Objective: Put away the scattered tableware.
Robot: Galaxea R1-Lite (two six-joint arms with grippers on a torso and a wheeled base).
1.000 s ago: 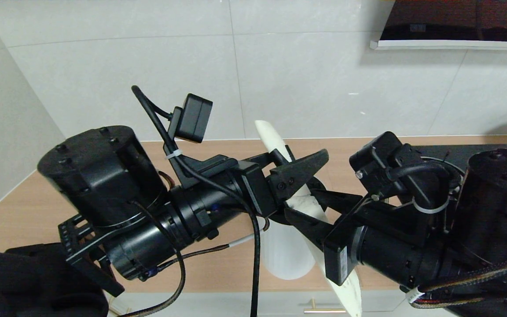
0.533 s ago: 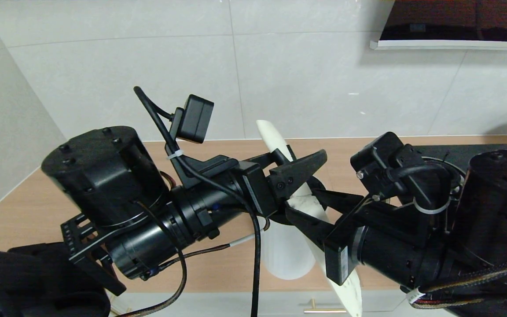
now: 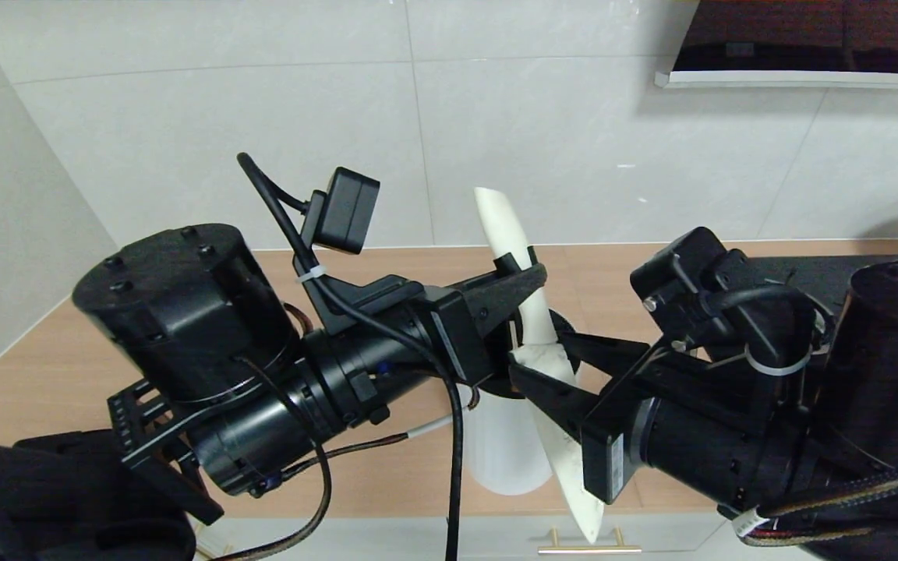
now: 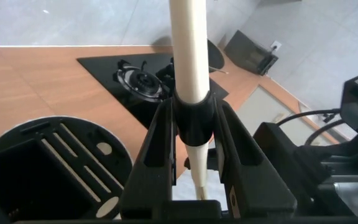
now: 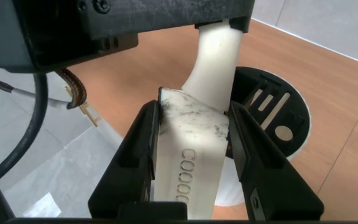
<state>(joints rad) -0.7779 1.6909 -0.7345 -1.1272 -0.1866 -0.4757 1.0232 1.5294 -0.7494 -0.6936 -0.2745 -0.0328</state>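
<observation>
A white knife [image 3: 500, 222] with a marbled blade stands almost upright between my two arms, above a white utensil holder [image 3: 500, 460] with a black slotted top [image 4: 48, 168]. My left gripper [image 3: 525, 279] is shut on the knife's round handle [image 4: 188, 56]. My right gripper [image 3: 546, 366] is shut on the blade [image 5: 191, 155] lower down, one finger on each narrow edge. The blade tip hangs in front of the holder, near the counter's front edge. The holder's slots [image 5: 272, 118] lie just behind the blade.
The holder stands on a wooden counter [image 3: 67, 366] against a tiled wall. A black gas cooktop [image 4: 143, 79] lies to the right, with a range hood [image 3: 807, 47] above it. A drawer handle [image 3: 589, 549] sits below the counter edge.
My left gripper's fingers have shut on the knife handle. The knife has swung more upright, its handle end higher and its tip pulled in. The right arm shifted slightly right.
</observation>
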